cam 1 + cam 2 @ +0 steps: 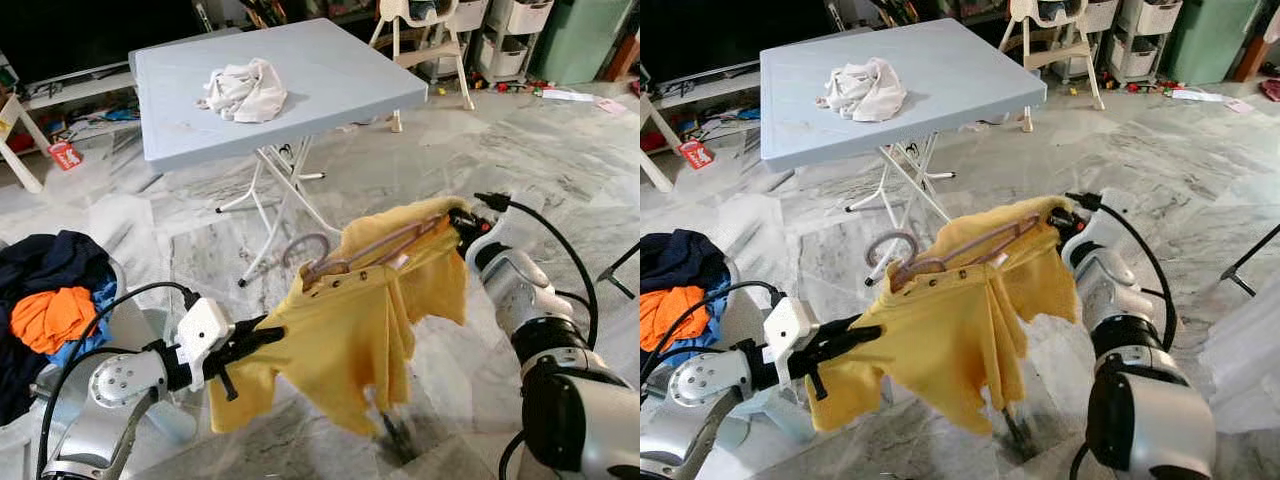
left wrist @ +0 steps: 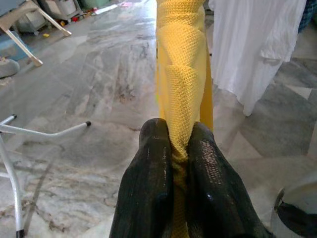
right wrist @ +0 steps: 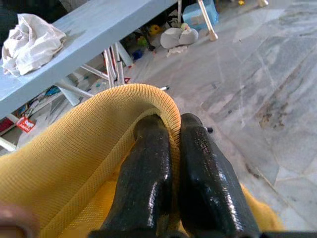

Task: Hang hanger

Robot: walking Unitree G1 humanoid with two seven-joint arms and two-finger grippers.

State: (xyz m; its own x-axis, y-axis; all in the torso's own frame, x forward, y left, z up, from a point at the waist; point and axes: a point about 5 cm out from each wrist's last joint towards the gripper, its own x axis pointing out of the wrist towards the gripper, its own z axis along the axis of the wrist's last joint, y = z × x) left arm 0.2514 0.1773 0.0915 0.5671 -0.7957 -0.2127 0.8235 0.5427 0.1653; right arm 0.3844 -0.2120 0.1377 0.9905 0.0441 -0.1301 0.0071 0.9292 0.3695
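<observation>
Right now you are carrying a yellow shirt (image 1: pixel 345 340) on a plastic hanger (image 1: pixel 365 255), stretched in the air between your two arms above the marble floor (image 1: pixel 560 180). Your left gripper (image 1: pixel 262 336) is clenched on the shirt's left sleeve edge, and the left wrist view shows the knit pinched tight between the fingers (image 2: pixel 148 198). Your right gripper (image 3: pixel 172 133) is clenched on the right shoulder of the shirt, at the hanger's far end. The hanger's long axis runs from lower left up to upper right, tilted, with its hook (image 1: pixel 305 247) curling out on the left, nearer your left arm and pointing toward the grey desk (image 1: pixel 340 90). Hanging it will likely turn on getting that hook upward. A white garment (image 2: pixel 257 44) hangs near by in the left wrist view. I can read no writing or labels.
</observation>
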